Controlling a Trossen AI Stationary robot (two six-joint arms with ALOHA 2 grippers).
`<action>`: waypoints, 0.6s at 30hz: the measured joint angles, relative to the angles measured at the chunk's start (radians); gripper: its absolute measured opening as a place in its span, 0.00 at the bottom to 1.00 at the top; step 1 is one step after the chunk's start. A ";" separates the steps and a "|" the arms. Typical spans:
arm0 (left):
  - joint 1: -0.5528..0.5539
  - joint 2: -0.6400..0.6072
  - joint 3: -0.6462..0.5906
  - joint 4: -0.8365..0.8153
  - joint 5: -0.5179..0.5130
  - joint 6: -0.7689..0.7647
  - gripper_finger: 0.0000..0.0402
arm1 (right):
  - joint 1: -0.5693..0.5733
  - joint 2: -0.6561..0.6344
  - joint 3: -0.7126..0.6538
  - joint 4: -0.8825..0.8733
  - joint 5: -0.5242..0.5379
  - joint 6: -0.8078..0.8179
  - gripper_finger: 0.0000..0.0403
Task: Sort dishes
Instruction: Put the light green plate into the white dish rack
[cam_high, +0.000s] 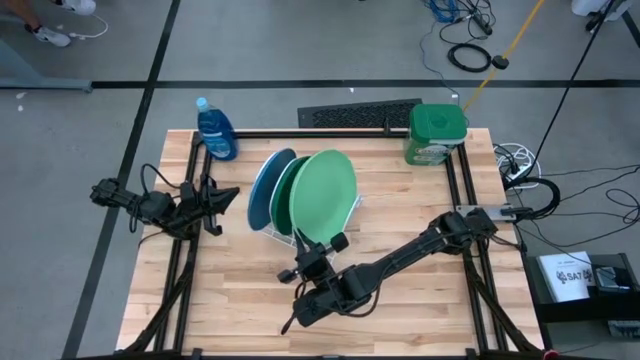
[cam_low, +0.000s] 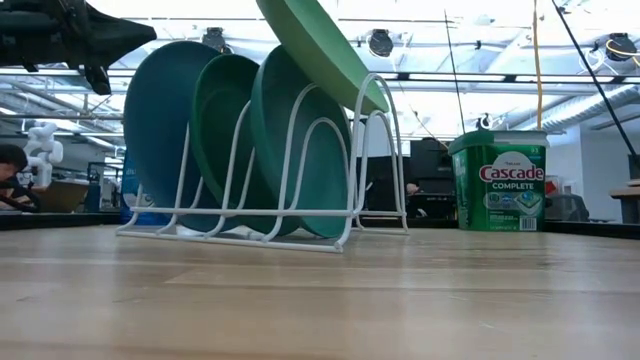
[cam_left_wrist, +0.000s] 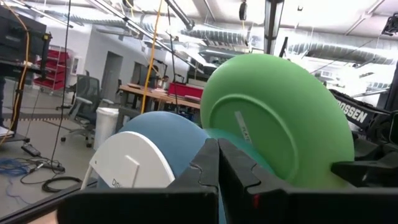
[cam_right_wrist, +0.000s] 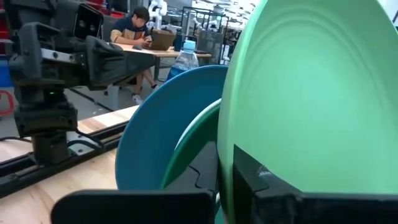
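Note:
A white wire rack (cam_low: 350, 200) stands mid-table. The blue plate (cam_low: 160, 120), the dark green plate (cam_low: 225, 130) and the teal plate (cam_low: 300, 150) stand on edge in its slots. The light green plate (cam_low: 320, 50) is tilted above the rack's right end. My right gripper (cam_high: 322, 246) is shut on it at the rack's near side. My left gripper (cam_high: 228, 200) is shut and empty, just left of the rack beside the blue plate (cam_left_wrist: 168, 134). My right gripper pinches the light green plate's near rim (cam_right_wrist: 225, 177) between its two fingers, one on each face. The fingers come from the table's near side, about level. The plate is tilted over the rack; whether its lower rim (cam_low: 380, 100) touches the wires, I cannot tell.
A blue dish-soap bottle (cam_high: 215, 128) stands at the far left and a green Cascade tub (cam_high: 437, 133) at the far right. A dark grille (cam_high: 358, 113) lies at the far edge. A person sits in the room behind (cam_right_wrist: 140, 25).

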 joint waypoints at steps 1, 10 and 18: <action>0.000 0.000 0.000 0.000 0.000 0.000 0.00 | 0.000 0.000 0.000 -0.010 -0.003 0.014 0.02; 0.000 0.000 0.000 0.000 0.000 0.000 0.00 | -0.002 0.000 0.000 -0.075 0.000 0.084 0.02; 0.000 0.000 0.000 0.000 0.000 0.000 0.00 | 0.002 -0.006 0.003 -0.038 0.011 0.054 0.02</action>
